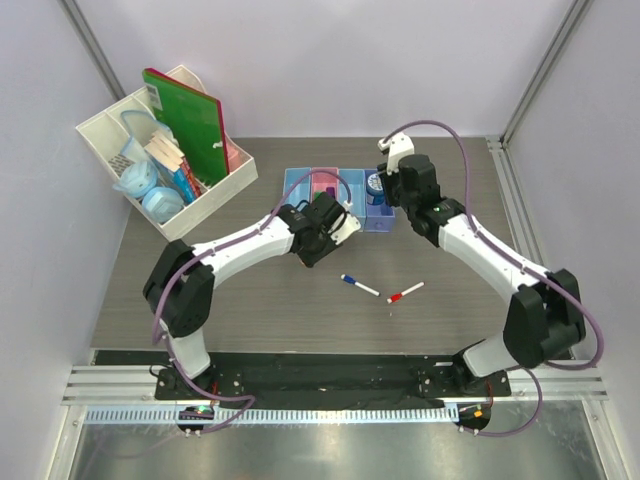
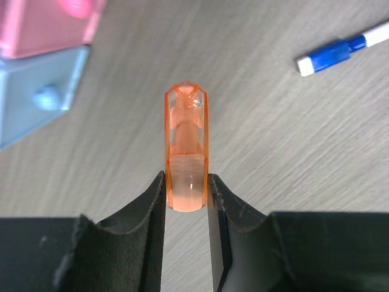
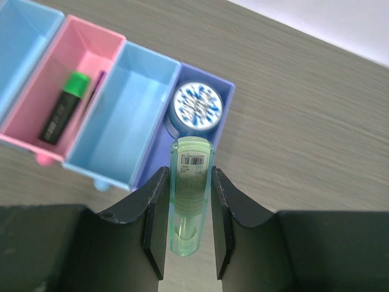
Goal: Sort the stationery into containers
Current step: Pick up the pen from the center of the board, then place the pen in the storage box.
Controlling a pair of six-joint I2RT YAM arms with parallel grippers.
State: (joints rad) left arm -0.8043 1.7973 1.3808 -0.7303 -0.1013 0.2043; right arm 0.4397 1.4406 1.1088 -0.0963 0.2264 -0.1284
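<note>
Orange plastic barely shows in the top view. There the left gripper (image 1: 338,228) hangs just beside the row of bins (image 1: 298,185), which lie off its left flank. The right gripper (image 1: 385,190) is over the row's right end. Back toward the bases from both tools, the blue pen (image 1: 358,285) and the red pen (image 1: 405,293) lie apart on the table (image 1: 250,310). The blue one is nearer the left arm, the red one nearer the right. The organiser (image 1: 100,130) with its notebook (image 1: 190,120) stands well off on the left arm's outer side, out of the way.

From the left wrist, the left gripper (image 2: 186,179) is closed narrowly on the orange marker (image 2: 186,137), whose long axis runs straight out along the fingers (image 2: 149,204). The pink bin (image 2: 42,24) and a blue bin (image 2: 36,91) sit ahead and to the left of the tips, and the blue pen (image 2: 340,52) lies ahead to the right. Nothing stands between marker and bins.

From the right wrist, the right gripper (image 3: 189,176) clamps the green marker (image 3: 192,194), also lengthwise with its fingers (image 3: 155,207). The purple bin (image 3: 209,74) lies directly ahead and below, but a round patterned tub (image 3: 196,108) fills only the far part. An empty blue bin (image 3: 121,109) sits just left of the tips. Beyond it the pink bin (image 3: 85,61) holds a black-green marker (image 3: 61,115). The tub looks like the obstacle, so a small shift left would likely give a freer drop.
</note>
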